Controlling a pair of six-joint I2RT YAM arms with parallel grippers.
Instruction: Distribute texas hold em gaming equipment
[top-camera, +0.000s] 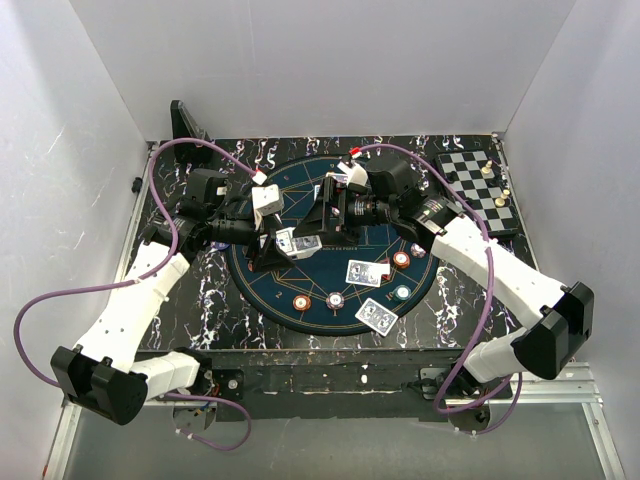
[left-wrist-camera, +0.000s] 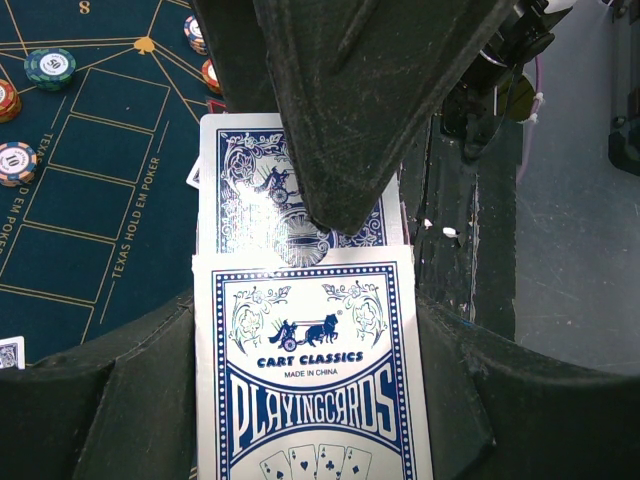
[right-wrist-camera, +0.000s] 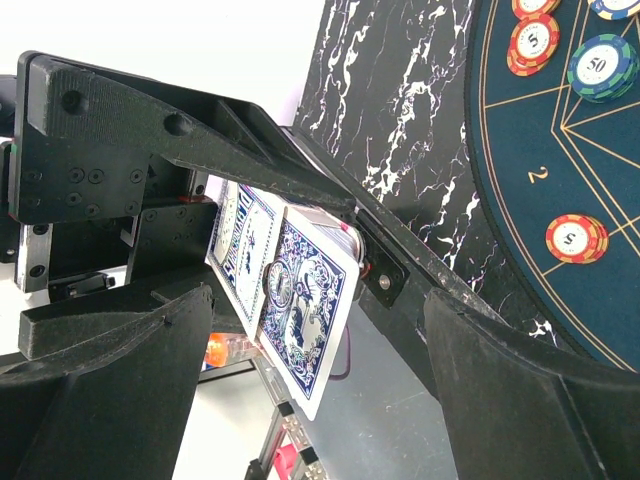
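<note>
My left gripper (left-wrist-camera: 310, 400) is shut on a blue-and-white playing-card box (left-wrist-camera: 310, 380), held above the left half of the round dark-blue mat (top-camera: 330, 255). A blue-backed card (left-wrist-camera: 245, 180) sticks out of the box's top. My right gripper (right-wrist-camera: 320, 390) is open, with its fingers on either side of that card (right-wrist-camera: 310, 310). One right finger (left-wrist-camera: 340, 120) overlaps the card in the left wrist view. Face-down cards (top-camera: 363, 272) and another pair (top-camera: 377, 315) lie on the mat. Striped chips lie there too: orange (top-camera: 401, 259), maroon (top-camera: 335, 299), teal (top-camera: 402, 293).
A black-and-white chessboard (top-camera: 478, 185) with small pieces sits at the back right of the marbled black table (top-camera: 200, 290). A black stand (top-camera: 185, 120) rises at the back left. Purple cables (top-camera: 60, 300) loop beside both arms.
</note>
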